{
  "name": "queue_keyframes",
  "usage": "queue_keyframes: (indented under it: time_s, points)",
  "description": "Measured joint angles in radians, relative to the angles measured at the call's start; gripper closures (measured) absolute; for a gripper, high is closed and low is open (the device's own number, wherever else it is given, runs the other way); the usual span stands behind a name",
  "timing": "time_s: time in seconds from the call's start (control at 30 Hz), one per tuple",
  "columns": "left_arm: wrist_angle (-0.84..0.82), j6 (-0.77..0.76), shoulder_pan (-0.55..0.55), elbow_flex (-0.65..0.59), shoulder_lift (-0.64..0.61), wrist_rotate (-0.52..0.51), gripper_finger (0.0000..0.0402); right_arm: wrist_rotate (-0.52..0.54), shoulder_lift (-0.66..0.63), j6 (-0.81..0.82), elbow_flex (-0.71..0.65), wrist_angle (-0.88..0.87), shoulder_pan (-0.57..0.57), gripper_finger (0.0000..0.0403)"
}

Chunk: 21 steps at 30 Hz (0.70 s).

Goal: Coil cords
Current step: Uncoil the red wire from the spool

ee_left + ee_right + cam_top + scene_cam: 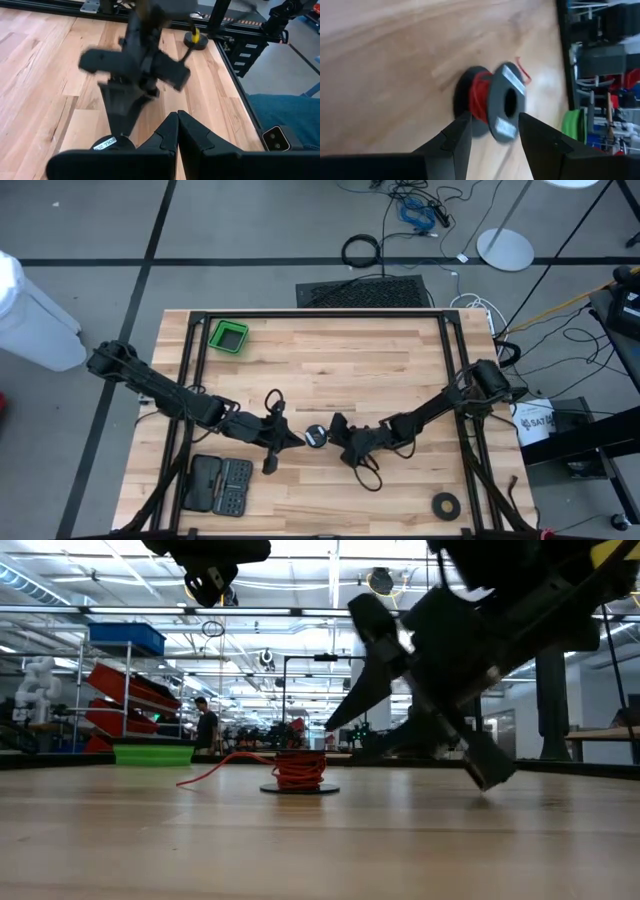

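A red cord (479,95) is wound on a small dark spool (316,436) that stands on its lower flange (298,788) on the wooden table. A short red tail (215,773) trails off the spool along the tabletop. My right gripper (494,117) is open just right of the spool, tilted down, with its fingertips on either side of the spool's near side and apart from it. My left gripper (297,440) hovers shut just left of the spool, above the table, with nothing in it (177,120).
A green bin (228,336) sits at the far left of the table. A black case (220,485) lies at the near left and a black tape ring (446,503) at the near right. The table's black frame rails (320,313) run along its edges.
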Motion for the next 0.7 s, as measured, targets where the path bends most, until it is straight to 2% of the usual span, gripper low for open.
queue_keyframes:
  time_s: [0.1, 0.27, 0.7]
  points:
    - [0.001, 0.000, 0.000, 0.000, 0.000, 0.000, 0.0388, 0.025, 0.058, -0.044, 0.080, -0.068, 0.005, 0.0252]
    - [0.001, -0.002, 0.000, 0.000, 0.000, -0.001, 0.0388, 0.180, 0.118, -0.057, 0.187, -0.190, 0.027, 0.0252]
    - [0.001, -0.002, 0.000, 0.000, 0.000, -0.004, 0.0388, 0.246, 0.113, -0.018, 0.200, -0.252, 0.038, 0.0262]
